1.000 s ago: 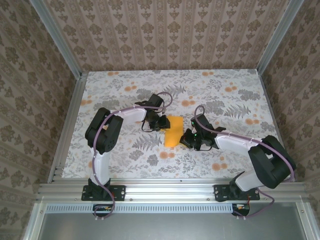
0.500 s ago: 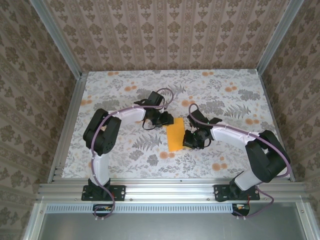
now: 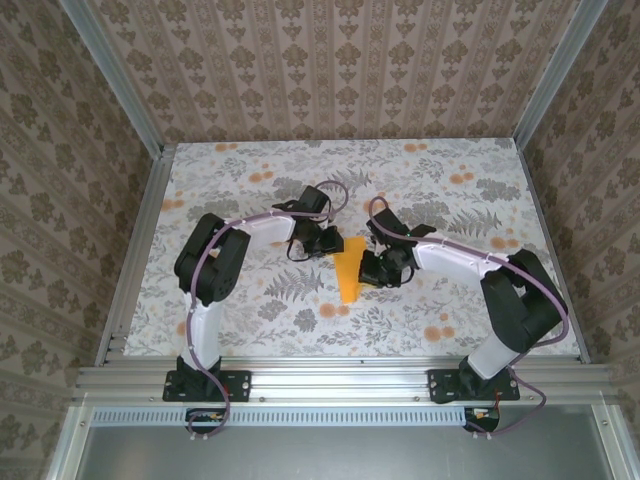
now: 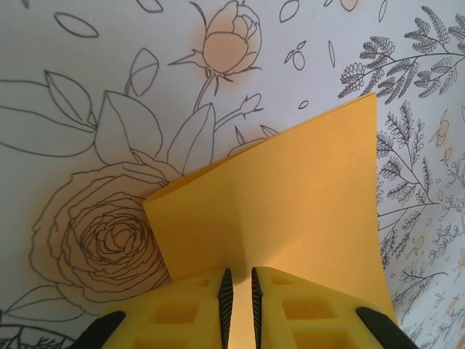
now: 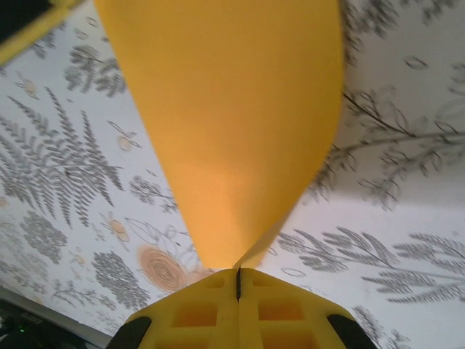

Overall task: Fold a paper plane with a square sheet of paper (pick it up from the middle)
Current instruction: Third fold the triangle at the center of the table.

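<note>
2 black-and-white arms (image 3: 205, 330) carry lilac cables (image 3: 250, 220) and yellow tool fingers (image 4: 182, 313).

The folded orange-yellow paper sheet (image 5: 232, 131) runs past the right wrist view's top edge; the left fingers (image 4: 182, 313) hide its lower edge.

matt orange-yellow square sheet of paper (image 4: 290, 211) (smooth, creased), printed tablecloth (image 4: 87, 87), brushed metal frame (image 3: 340, 378)

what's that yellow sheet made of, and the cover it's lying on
The square sheet of paper looks like thin matte paper: it holds a sharp crease and bows in a smooth curve. The tablecloth is smooth with printed floral line art; it could be cloth or vinyl, and the look leaves that open.
</note>
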